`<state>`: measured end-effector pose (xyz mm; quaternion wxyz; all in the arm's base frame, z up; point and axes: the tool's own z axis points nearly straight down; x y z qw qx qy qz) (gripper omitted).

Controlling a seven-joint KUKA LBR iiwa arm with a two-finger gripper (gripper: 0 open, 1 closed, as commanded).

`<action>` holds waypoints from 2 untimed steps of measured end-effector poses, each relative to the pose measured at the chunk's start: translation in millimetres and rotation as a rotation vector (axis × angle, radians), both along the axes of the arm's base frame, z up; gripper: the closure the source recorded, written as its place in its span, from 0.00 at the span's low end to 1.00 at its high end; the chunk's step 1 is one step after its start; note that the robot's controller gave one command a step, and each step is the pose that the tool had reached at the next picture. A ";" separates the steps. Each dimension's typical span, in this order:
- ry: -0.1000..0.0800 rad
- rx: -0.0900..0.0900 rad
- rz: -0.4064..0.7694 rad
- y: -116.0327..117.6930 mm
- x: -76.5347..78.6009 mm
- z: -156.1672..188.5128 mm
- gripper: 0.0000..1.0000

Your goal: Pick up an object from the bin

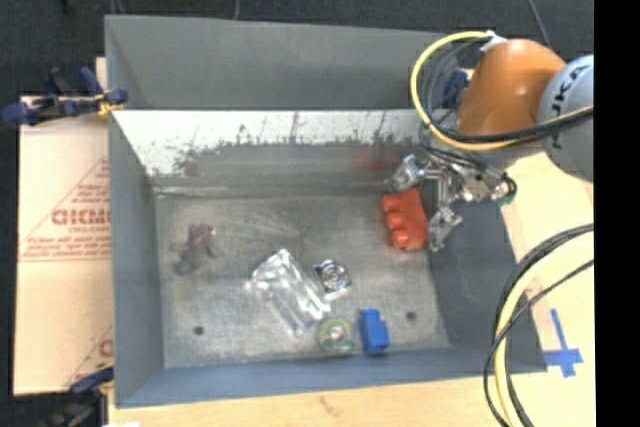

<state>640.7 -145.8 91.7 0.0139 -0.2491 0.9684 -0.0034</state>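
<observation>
Grey metal bin [133,245] viewed from above, with the arm entering from the view's right. Orange cover [505,95] and looped cables [428,80] on the wrist, above the bin's far right corner. Gripper [423,200] down near the floor close to that corner, open, with metal fingers [441,223] spread apart and nothing clasped between them. Red block [404,220], chunky and ridged along one side, flat on the floor by the right wall, a little short of the far wall; nearest thing to the gripper. One finger just past the block's far end, the other just beside its right side; contact between finger and block not discernible. Remaining things well apart from the gripper, scattered toward the near edge: crumpled clear plastic piece [285,287] near the middle of the floor; small shiny metal part [332,277] touching its right side; round yellowish-green thing [335,335] close to the near edge; small blue block [373,331] just beside it on the right. Small grey-purple figure [195,247] alone toward the left wall, kind not recognisable. Far wall marked with dark scratches along its upper part.
</observation>
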 end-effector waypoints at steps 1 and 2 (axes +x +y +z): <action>0.015 0.013 0.421 8.3 8.5 -6.3 0.00; 0.020 0.021 0.484 5.9 7.9 -7.3 0.00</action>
